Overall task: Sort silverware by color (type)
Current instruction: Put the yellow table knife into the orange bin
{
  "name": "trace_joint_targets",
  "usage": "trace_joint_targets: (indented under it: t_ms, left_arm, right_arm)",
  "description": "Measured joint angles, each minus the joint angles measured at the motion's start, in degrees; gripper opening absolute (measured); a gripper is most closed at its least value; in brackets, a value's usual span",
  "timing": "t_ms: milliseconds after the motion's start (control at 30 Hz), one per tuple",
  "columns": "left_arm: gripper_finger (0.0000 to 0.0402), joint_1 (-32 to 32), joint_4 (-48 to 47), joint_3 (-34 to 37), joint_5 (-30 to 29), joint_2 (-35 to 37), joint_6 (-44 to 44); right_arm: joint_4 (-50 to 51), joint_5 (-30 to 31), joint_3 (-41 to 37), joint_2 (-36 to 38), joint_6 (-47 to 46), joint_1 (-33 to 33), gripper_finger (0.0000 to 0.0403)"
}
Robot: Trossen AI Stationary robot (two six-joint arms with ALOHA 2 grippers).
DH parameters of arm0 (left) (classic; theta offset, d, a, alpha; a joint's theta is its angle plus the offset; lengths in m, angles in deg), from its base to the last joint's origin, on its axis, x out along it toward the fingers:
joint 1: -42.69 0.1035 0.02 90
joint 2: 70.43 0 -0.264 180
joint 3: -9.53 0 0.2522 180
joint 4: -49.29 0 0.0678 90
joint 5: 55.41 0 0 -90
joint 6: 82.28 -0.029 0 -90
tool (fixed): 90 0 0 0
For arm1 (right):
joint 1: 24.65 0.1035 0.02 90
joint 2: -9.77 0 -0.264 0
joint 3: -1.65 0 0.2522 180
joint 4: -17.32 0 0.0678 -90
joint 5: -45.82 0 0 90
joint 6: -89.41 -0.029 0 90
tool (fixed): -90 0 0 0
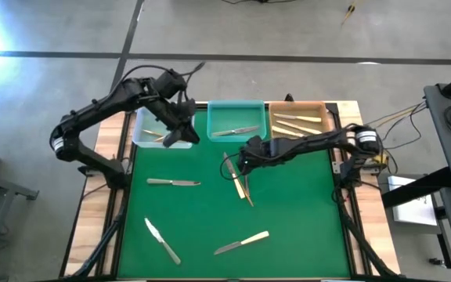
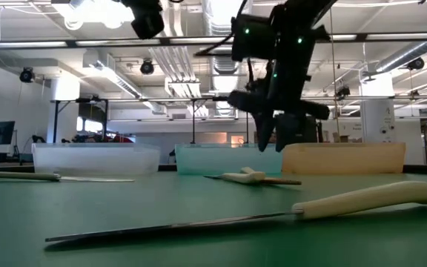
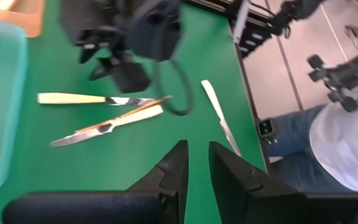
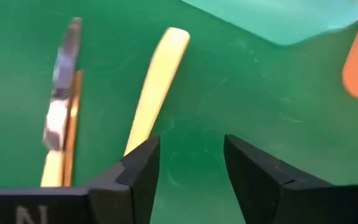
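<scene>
Two cream-handled knives and a thin brown stick lie crossed in a pile (image 1: 238, 177) at mid-table; they also show in the left wrist view (image 3: 107, 115). My right gripper (image 1: 240, 160) hangs open just above the pile's far end, its fingers beside a cream handle (image 4: 156, 87) and clear of it. My left gripper (image 1: 181, 135) is nearly closed and empty at the clear bin's (image 1: 149, 124) near right corner. A silver knife (image 1: 173, 182) lies left of centre. A cream-handled knife and a silver knife lie near the front edge.
Three bins stand along the far edge: the clear one, a teal one (image 1: 236, 112) with a silver knife (image 1: 236, 131) inside, and an amber one (image 1: 299, 110) with cream-handled knives (image 1: 296, 120). A person (image 3: 337, 146) sits beyond the table's edge. Bare green mat lies at mid-right.
</scene>
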Motion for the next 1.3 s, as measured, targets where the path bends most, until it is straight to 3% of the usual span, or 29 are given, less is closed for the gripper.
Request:
trace_joint_targets:
  t_ms: [433, 700, 833, 1000, 1300]
  left_arm:
    - [0.0047, -2.33, -2.01, 0.02, -0.82, 2.23, -0.39]
    - [0.0047, -2.33, -2.47, 0.02, -7.65, 4.44, -0.94]
    - [0.0047, -2.33, -2.46, 0.02, -7.96, 5.53, -0.92]
    - [0.0047, -2.33, -2.51, 0.04, -8.04, 6.55, -0.98]
    - [0.0047, -2.33, -2.86, 0.04, -8.09, 8.89, -0.59]
  right_arm:
    - [-9.16, 0.1, 0.11, -5.22, -5.1, -0.89, 0.0171]
    - [-13.78, 0.42, 0.21, -10.17, -5.88, -1.14, 0.0166]
    - [-12.72, 0.64, 0.31, -10.82, -6.27, -1.25, 0.0133]
    - [-11.31, 0.49, 0.2, -10.14, -5.31, -1.35, 0.0042]
    - [-4.09, -6.27, -0.17, -4.8, -0.69, 0.14, 0.0041]
